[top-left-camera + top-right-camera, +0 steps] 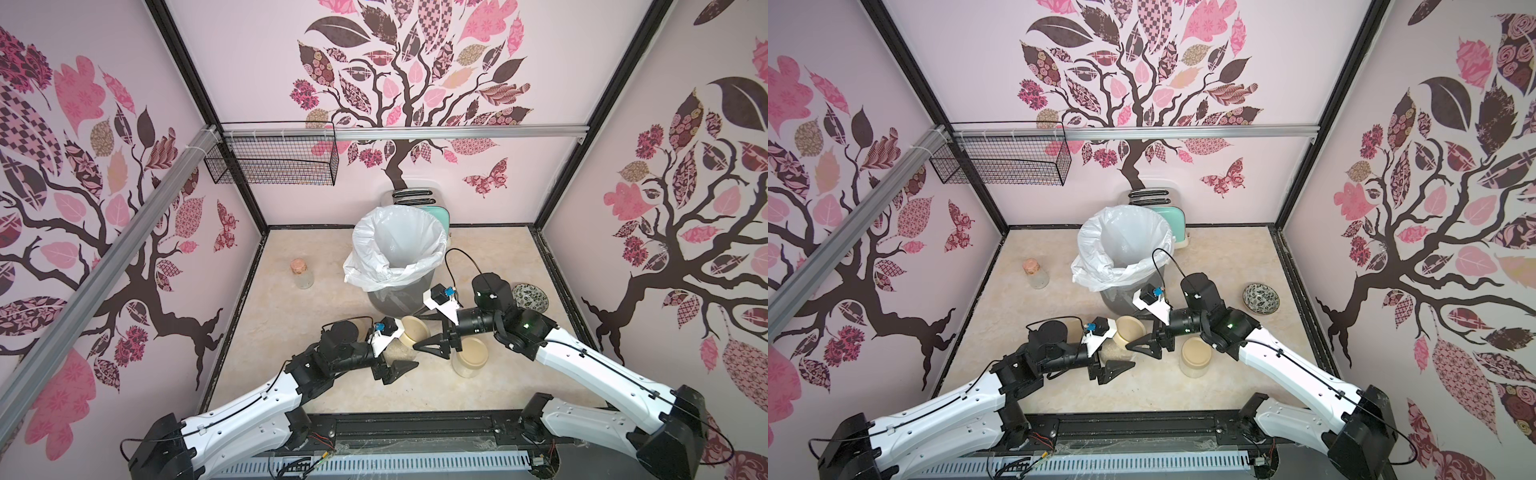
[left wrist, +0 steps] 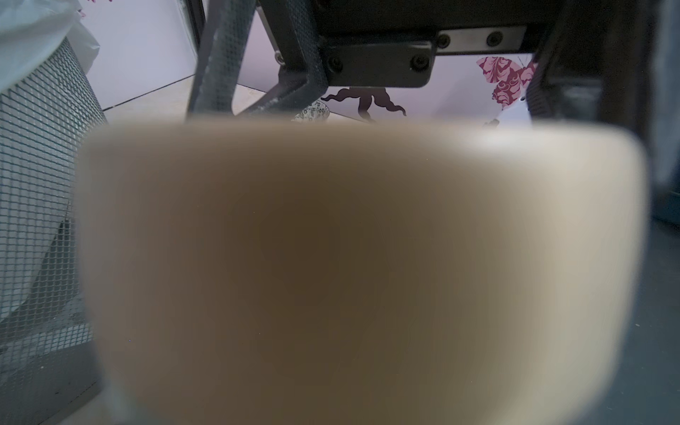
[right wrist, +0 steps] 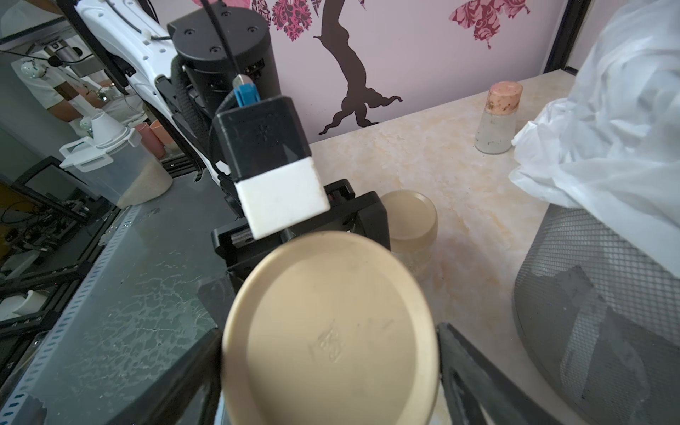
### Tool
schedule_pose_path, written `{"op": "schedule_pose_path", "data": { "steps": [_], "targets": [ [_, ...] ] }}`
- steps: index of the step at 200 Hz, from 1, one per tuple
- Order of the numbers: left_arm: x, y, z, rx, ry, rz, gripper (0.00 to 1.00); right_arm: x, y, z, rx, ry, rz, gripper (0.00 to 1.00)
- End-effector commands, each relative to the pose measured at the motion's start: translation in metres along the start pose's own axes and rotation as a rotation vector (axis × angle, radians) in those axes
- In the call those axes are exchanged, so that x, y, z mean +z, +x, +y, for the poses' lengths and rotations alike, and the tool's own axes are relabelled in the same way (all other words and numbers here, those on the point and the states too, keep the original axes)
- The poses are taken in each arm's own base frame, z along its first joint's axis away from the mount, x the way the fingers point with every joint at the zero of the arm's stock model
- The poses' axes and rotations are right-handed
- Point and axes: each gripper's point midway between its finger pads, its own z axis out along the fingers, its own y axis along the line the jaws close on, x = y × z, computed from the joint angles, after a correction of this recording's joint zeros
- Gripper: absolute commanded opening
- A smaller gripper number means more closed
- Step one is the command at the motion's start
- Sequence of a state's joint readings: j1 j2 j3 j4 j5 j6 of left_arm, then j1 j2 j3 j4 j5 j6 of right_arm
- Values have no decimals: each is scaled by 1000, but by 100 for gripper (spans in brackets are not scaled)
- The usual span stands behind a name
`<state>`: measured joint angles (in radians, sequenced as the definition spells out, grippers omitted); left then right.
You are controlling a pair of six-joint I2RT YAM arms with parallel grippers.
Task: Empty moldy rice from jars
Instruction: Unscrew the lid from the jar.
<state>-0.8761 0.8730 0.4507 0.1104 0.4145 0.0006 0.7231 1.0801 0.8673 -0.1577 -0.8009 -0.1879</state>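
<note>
Two robot arms meet over a pale marbled worktop [image 1: 332, 395] inside a booth with pink tree-patterned walls. The left gripper [image 1: 402, 358] has its jaws closed on a tilted jar [image 1: 1119, 347] near the middle of the worktop, just in front of the bin. Pale rice [image 1: 1116, 351] shows through the glass. The jar's beige lid [image 3: 331, 331] is on and faces the right gripper [image 1: 422, 333]. That gripper's jaws are spread wide around the lid, one finger at each side of its rim. The left wrist view is almost filled by a blurred beige shape.

A second jar [image 1: 471, 357] stands upright with its lid on, just beside the right arm. A third jar [image 3: 410, 224], also lidded, stands behind the left gripper. A mesh bin [image 1: 395, 301] lined with a white bag [image 1: 399, 249] stands behind the grippers. A cork-stoppered flask [image 1: 302, 274] stands well to the left of the bin, and a dark patterned bowl [image 1: 530, 296] sits to its right.
</note>
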Motion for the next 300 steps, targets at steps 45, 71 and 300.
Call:
{"op": "schedule_pose_path", "data": {
  "steps": [45,71,300],
  "targets": [
    [-13,-71,3,56,-41,-213,62,-1,-1,20,-74,-76,-2,99],
    [-14,-69,6,54,-61,-211,62,-7,-6,18,-68,-25,-6,100],
    [-10,-66,13,67,-88,-204,63,-14,-34,-10,198,159,29,99]
  ]
}}
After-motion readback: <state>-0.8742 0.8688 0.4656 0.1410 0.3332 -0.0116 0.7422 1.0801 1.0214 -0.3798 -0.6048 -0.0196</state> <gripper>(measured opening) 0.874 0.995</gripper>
